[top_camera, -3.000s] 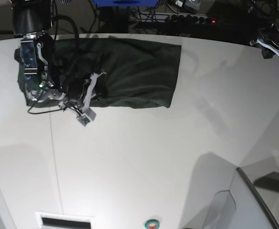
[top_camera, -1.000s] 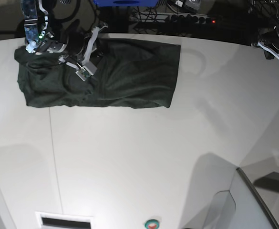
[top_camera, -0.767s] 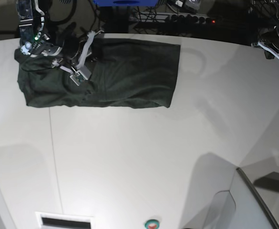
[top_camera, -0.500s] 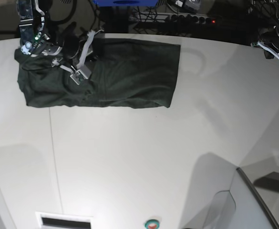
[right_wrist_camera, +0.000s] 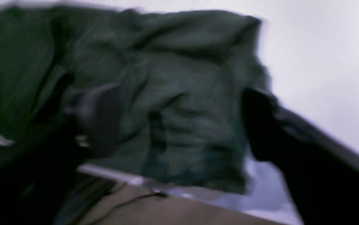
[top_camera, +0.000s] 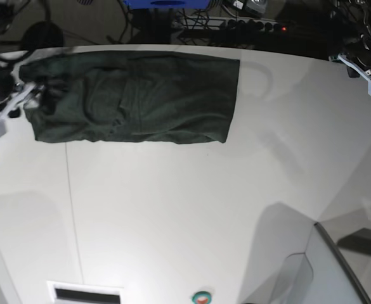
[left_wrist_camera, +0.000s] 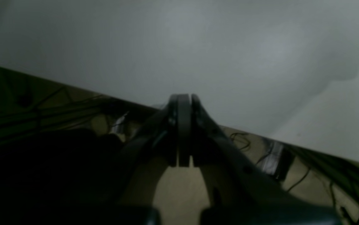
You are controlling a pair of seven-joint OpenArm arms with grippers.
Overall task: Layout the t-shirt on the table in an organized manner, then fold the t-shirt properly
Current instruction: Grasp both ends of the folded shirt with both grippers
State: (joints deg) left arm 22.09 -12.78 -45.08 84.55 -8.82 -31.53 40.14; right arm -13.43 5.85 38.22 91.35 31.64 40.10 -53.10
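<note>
The dark green t-shirt (top_camera: 141,95) lies as a long folded rectangle near the far left of the white table (top_camera: 191,209). In the base view my right gripper (top_camera: 9,107) hangs open just off the shirt's left end, nothing between its fingers. The right wrist view is blurred: the t-shirt (right_wrist_camera: 167,93) spreads rumpled below the widely parted fingers (right_wrist_camera: 260,125). My left gripper (top_camera: 366,68) is far from the shirt, over the table's far right edge. Its wrist view shows the left gripper (left_wrist_camera: 181,101) shut and empty, with the table (left_wrist_camera: 198,47) beyond it.
A thin dark seam (top_camera: 71,215) runs down the table's left part. A white slot (top_camera: 87,293) and a green button (top_camera: 202,296) sit at the near edge. A grey panel (top_camera: 337,266) rises at the near right. Cables and a power strip (top_camera: 255,25) lie behind the far edge.
My right gripper opened, let go of the shirt's upper left part and swung left past the shirt's end. The shirt lies flatter there. The left arm has barely moved.
</note>
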